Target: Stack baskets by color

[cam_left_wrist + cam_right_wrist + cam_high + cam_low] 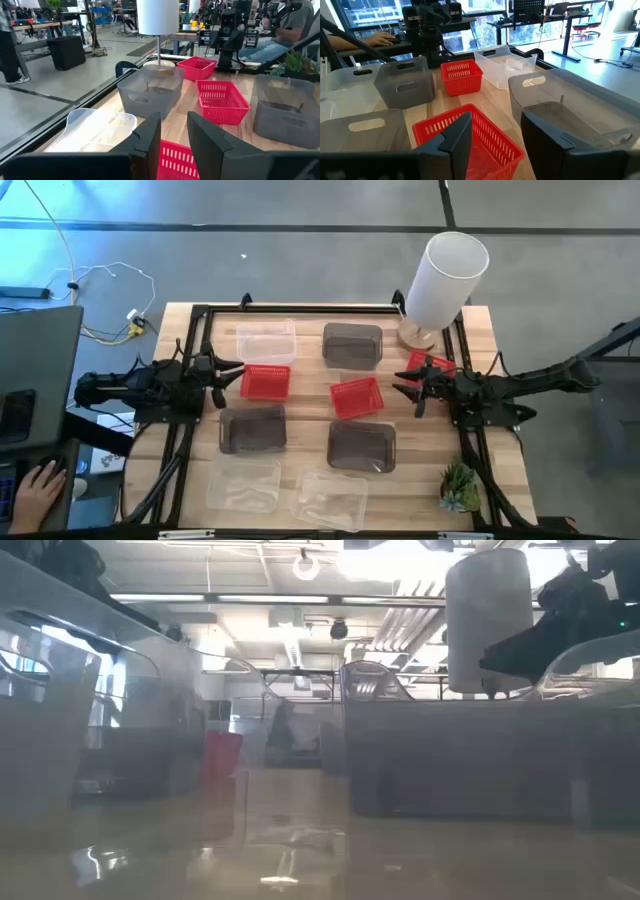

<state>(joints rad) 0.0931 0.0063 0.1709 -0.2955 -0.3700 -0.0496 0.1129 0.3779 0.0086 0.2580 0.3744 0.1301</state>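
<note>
- Nine baskets are sitting separately across the surface (300,322), none stacked yet.
- The left pincer (232,370), jaws apart and empty, is hovering beside a red basket (265,382).
- The right pincer (405,387), jaws apart and empty, is facing the middle red basket (357,397); lowering over a rim seems next.

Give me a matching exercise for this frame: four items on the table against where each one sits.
Items:
1. white cylinder
2. small green plant
3. left gripper
4. right gripper

Places:
A. near right corner of the table
B. beside the red basket on the left side
C. far right corner
D. beside the red basket on the right side

Pairs: 1-C, 2-A, 3-B, 4-D
</note>
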